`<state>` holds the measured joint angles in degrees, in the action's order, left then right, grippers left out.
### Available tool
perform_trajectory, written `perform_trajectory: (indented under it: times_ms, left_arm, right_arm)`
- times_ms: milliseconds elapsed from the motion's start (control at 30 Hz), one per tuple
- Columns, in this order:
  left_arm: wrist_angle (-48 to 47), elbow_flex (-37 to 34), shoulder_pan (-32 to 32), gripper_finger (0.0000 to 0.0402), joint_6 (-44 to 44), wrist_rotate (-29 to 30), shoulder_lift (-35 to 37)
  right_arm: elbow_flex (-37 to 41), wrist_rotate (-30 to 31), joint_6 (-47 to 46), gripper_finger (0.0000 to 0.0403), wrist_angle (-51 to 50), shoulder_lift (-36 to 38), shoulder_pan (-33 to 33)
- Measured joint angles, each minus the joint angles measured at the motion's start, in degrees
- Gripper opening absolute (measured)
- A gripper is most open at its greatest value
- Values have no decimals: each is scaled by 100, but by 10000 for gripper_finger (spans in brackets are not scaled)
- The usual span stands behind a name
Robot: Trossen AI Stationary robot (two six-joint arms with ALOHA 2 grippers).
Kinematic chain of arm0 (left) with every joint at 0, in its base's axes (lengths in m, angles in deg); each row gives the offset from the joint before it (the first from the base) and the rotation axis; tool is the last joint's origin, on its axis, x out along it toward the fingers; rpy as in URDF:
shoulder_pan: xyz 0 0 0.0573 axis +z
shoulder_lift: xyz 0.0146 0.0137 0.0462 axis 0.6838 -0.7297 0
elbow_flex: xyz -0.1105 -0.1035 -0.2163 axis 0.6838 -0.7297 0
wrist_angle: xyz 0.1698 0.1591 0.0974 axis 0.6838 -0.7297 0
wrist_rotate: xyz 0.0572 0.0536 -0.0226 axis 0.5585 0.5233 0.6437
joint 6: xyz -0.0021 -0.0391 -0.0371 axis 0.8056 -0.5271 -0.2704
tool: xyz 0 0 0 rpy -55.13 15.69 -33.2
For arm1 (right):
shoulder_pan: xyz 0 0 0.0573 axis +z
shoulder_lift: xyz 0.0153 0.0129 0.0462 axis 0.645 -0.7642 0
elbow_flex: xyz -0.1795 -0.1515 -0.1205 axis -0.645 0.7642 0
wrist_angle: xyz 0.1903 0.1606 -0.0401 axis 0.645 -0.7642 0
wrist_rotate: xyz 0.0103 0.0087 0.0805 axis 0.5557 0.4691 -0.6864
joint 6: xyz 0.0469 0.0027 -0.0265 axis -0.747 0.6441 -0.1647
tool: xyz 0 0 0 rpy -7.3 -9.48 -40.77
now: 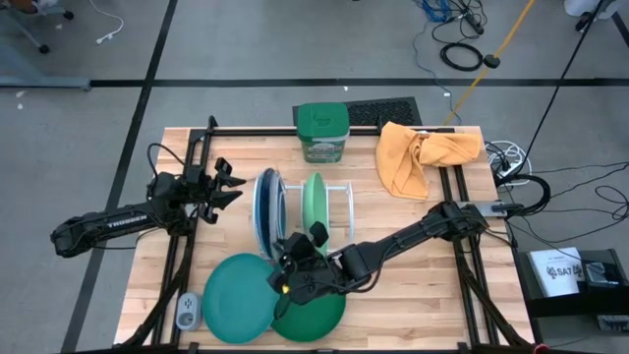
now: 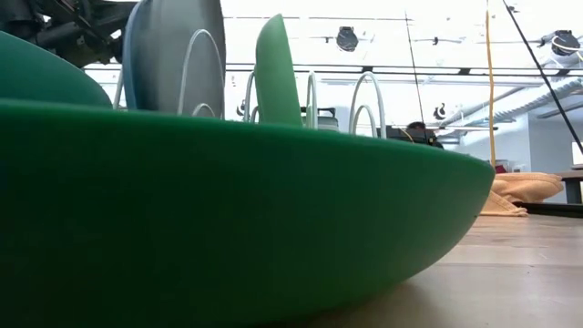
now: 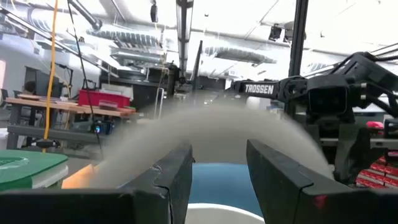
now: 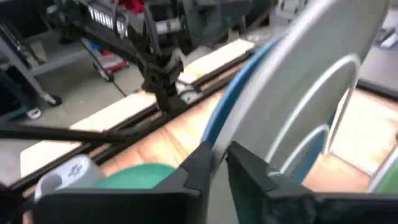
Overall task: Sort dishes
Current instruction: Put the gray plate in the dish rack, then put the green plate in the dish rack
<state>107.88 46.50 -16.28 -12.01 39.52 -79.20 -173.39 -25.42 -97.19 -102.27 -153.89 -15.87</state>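
A blue plate (image 1: 259, 211) and a grey plate (image 1: 270, 208) stand on edge in a white wire rack (image 1: 339, 202), with a light green plate (image 1: 314, 202) a slot further right. A teal plate (image 1: 236, 285) and a dark green plate (image 1: 313, 313) lie flat near the front edge. My left gripper (image 1: 234, 185) is open, level, just left of the blue plate's face (image 3: 217, 180). My right gripper (image 1: 291, 275) is at the grey plate's near edge in the rack. Its fingers (image 4: 219, 163) are nearly together, and the grey plate's rim shows between them. My right gripper is high above the far rim of the dark green plate (image 1: 295, 295), fingers pointing toward the table's left. The gripper does not touch the plate. The plate rests on the table (image 2: 228, 210).
A green lidded tub (image 1: 322, 131) and an orange cloth (image 1: 423, 157) sit at the table's far side. A small grey device (image 1: 187, 312) lies at the front left corner. The rack's right hoops (image 1: 344, 187) stand empty. Black frame bars run along both table sides.
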Motion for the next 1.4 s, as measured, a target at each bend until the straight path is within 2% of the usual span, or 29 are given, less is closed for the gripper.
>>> perform_trajectory:
  times_ms: [233,400,667,900,1100,1167,1300,1400]
  left_arm:
    - [0,0,0,154,0,0,0]
    - [0,1,-1,154,0,0,0]
    - [-2,1,0,154,0,0,0]
    - [-1,1,0,154,-1,0,0]
    - [0,1,1,154,11,0,-2]
    - [-4,1,-1,154,79,0,-2]
    - [-31,1,1,154,138,0,-2]
    - [-30,1,-1,154,138,0,-2]
  right_arm:
    - [0,-312,-179,143,-250,-2,-18]
    - [0,-315,260,190,-139,-2,-24]
    - [0,-353,811,187,137,-2,-14]
    - [0,-451,1047,178,-88,62,68]
    - [-5,-2009,555,186,-1185,171,180]
    - [-2,-2488,642,190,-1541,187,172]
    - [-2,-2645,855,190,-1981,311,79]
    - [-4,-3187,1789,184,-1550,354,63]
